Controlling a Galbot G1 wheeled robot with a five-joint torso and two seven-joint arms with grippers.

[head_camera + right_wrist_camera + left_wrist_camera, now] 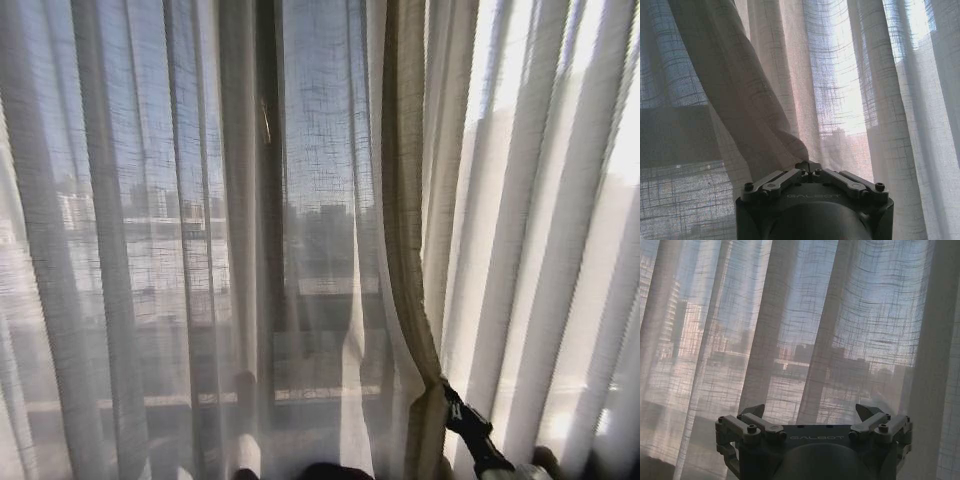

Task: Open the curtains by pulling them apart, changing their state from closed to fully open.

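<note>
"GALBOT" printed in pale capitals on the dark housing of the left gripper (812, 415), at 6 o'clock in the left wrist view. Same word, fainter, on the right gripper (809, 167) housing, again at 6 o'clock.

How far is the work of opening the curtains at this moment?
Hardly started: the curtains cover the whole window. In hand: the right tool is shut on the beige hemmed edge, bunched low down. The left tool hangs open before the fabric. Pulling both panels apart remains.
</note>
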